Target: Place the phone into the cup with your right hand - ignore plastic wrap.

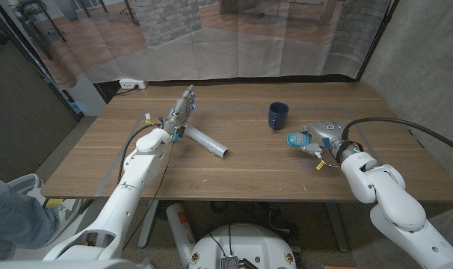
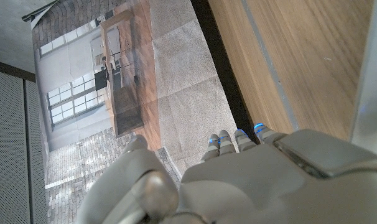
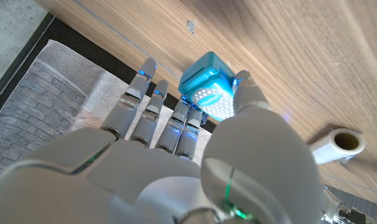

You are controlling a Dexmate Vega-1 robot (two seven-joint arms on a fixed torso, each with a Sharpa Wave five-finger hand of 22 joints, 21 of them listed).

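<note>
A dark blue cup [image 1: 278,114] stands upright on the wooden table [image 1: 249,168], right of centre. The phone [image 1: 296,138] is small and bright blue with a dotted face. My right hand [image 1: 321,136] holds it just right of the cup and nearer to me. In the right wrist view the phone [image 3: 206,91] sits pinched between the thumb and the fingertips [image 3: 152,93] of my right hand [image 3: 176,162], over the table. I cannot tell whether the phone touches the wood. My left hand [image 1: 180,112] is just left of centre, fingers stretched out and holding nothing.
A roll of plastic wrap [image 1: 207,141] lies just right of my left hand, slanting toward the table's middle; the same roll [image 3: 340,143] appears in the right wrist view. A plastic sheet hangs behind the table's far edge. A person's leg [image 1: 10,217] is at the lower left.
</note>
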